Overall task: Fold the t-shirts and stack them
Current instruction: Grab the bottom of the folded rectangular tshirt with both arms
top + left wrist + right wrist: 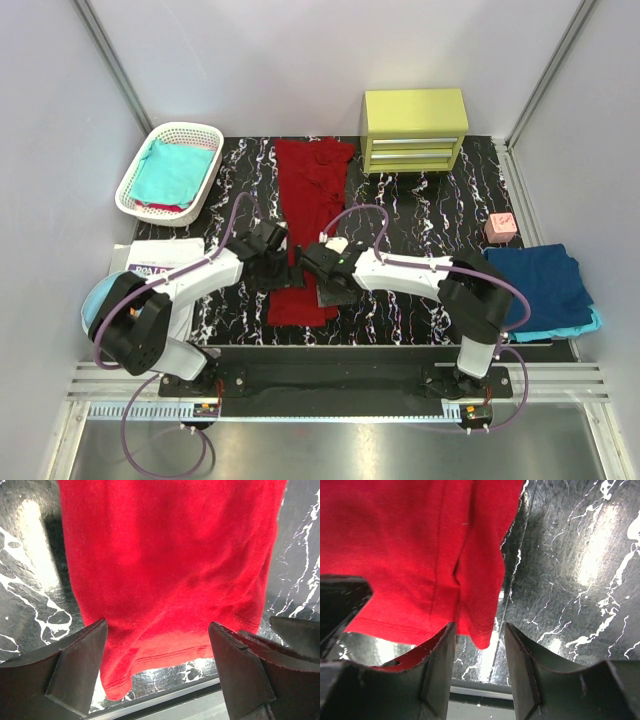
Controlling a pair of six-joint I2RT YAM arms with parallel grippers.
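Note:
The dark red t-shirt [312, 190] lies as a long narrow strip down the middle of the black marbled mat [420, 215]. Its near hem shows in the left wrist view [165, 580] and the right wrist view [410, 545]. My left gripper [278, 268] is open wide over the hem's left side, its fingers [80, 665] either side of the cloth. My right gripper [326, 284] is open at the hem's right corner, which hangs between its fingers [440, 665]. A teal shirt [172, 170] lies in the basket. A navy shirt [540, 282] lies folded on a light blue one [580, 326] at the right.
The white lattice basket [135, 200] stands at the back left. A yellow drawer cabinet [414, 130] stands at the back. A small pink block [500, 227] sits at the right. Printed paper [155, 255] lies at the left. The table's metal front edge [200, 700] is just beyond the hem.

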